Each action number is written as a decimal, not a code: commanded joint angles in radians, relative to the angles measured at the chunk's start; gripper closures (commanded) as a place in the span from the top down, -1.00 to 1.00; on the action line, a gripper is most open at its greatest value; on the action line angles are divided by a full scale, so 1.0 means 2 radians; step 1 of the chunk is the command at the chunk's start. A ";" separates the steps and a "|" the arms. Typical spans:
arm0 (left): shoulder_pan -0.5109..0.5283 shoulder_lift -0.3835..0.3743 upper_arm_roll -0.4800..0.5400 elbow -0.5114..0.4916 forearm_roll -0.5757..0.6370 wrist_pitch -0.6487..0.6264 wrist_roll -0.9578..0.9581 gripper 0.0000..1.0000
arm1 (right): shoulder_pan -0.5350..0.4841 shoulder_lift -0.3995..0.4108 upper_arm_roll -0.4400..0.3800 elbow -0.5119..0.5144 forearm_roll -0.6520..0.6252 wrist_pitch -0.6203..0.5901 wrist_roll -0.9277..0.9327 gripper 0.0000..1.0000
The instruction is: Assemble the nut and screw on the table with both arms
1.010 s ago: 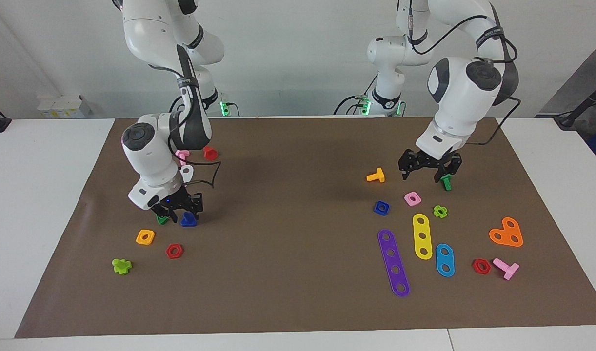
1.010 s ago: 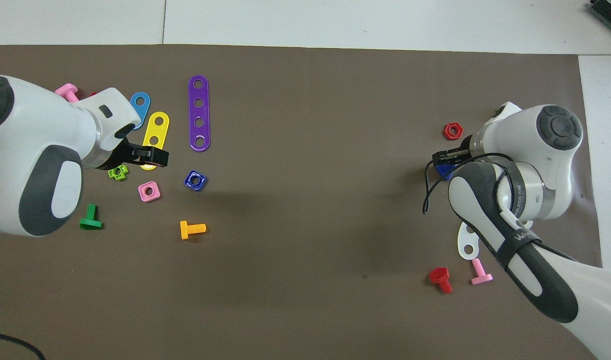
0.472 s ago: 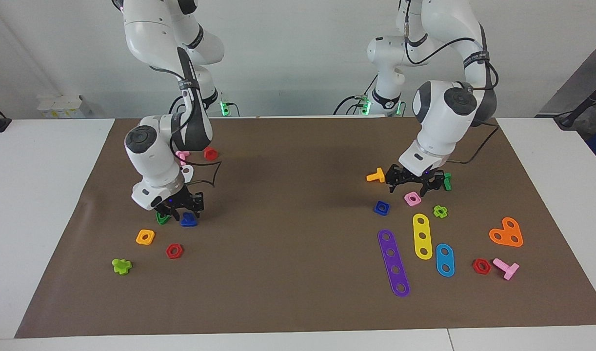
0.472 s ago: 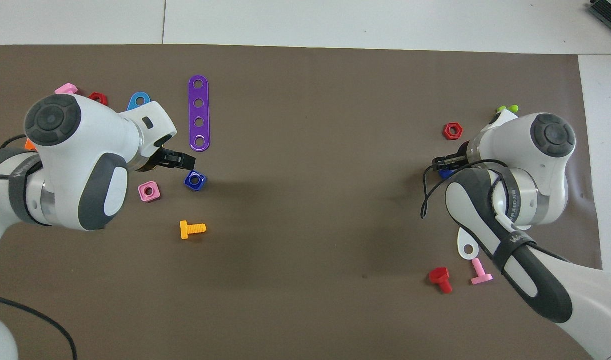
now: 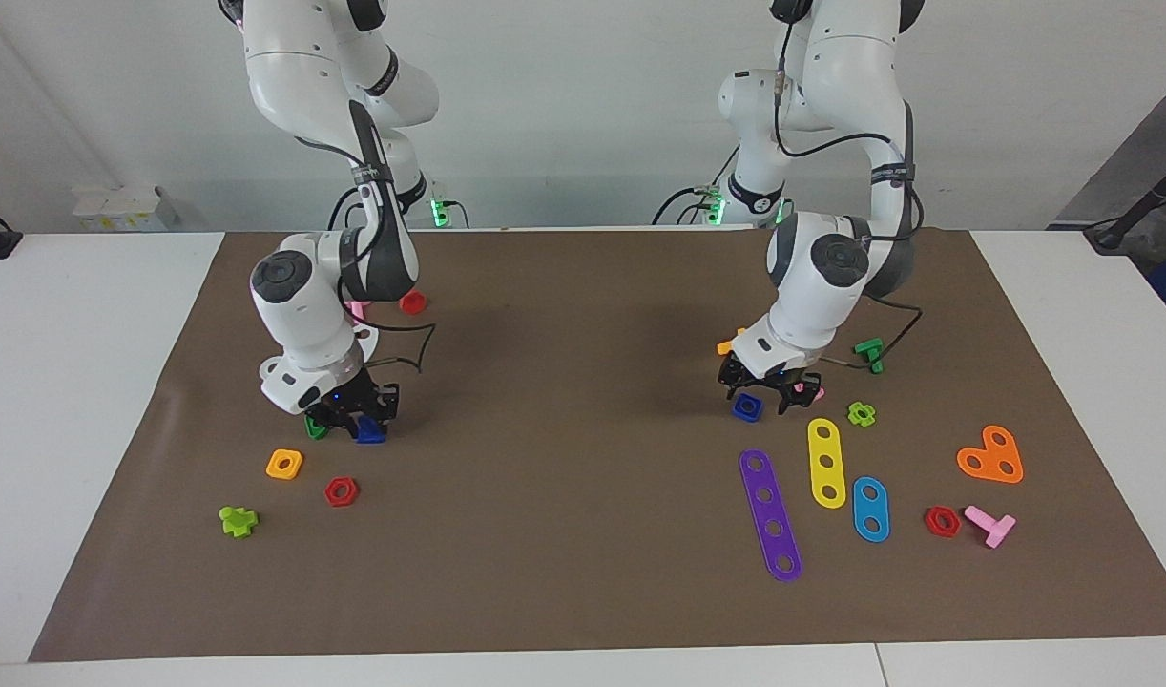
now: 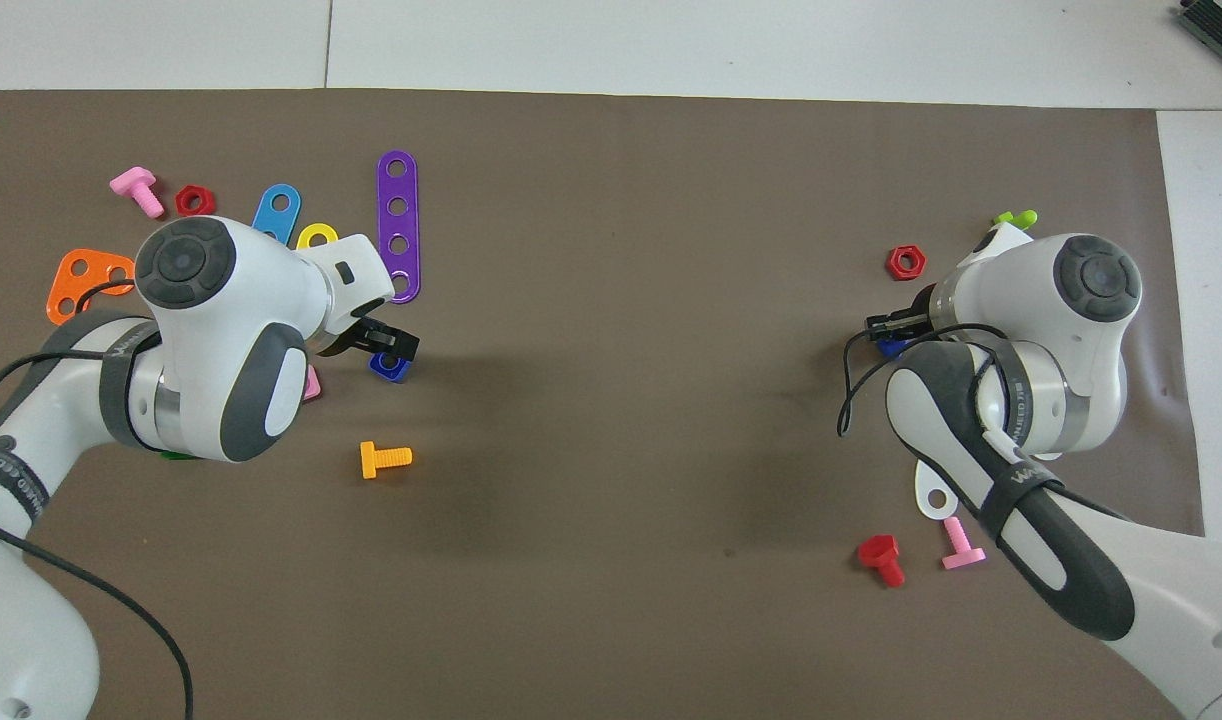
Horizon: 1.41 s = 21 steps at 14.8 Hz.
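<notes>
The dark-blue nut point(image 5: 747, 408) lies on the brown mat point(image 5: 564, 429) toward the left arm's end; it also shows in the overhead view point(image 6: 386, 368). My left gripper point(image 5: 757, 393) is low over it, fingers apart on either side of it; it also shows in the overhead view point(image 6: 391, 345). The dark-blue screw point(image 5: 370, 435) lies toward the right arm's end, half hidden under my right gripper point(image 5: 354, 418), which is down at the mat on it. In the overhead view a bit of the screw point(image 6: 889, 348) shows beside the right gripper point(image 6: 886, 325).
An orange bolt point(image 6: 384, 458), a pink nut point(image 5: 814, 391), a green bolt point(image 5: 869, 353), and purple point(image 5: 770, 515) and yellow point(image 5: 826, 463) strips lie around the left gripper. An orange nut point(image 5: 284, 464), a red hex nut point(image 5: 341, 491) and a green part point(image 5: 316, 427) lie by the right gripper.
My left arm has swung from over the yellow strip toward the table's middle and come down over the blue nut. My right gripper has sunk slightly onto the blue screw.
</notes>
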 commanded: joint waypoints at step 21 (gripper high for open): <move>-0.003 0.003 0.006 -0.035 -0.006 0.025 0.093 0.28 | 0.141 0.021 0.002 0.159 0.006 -0.073 0.268 -1.00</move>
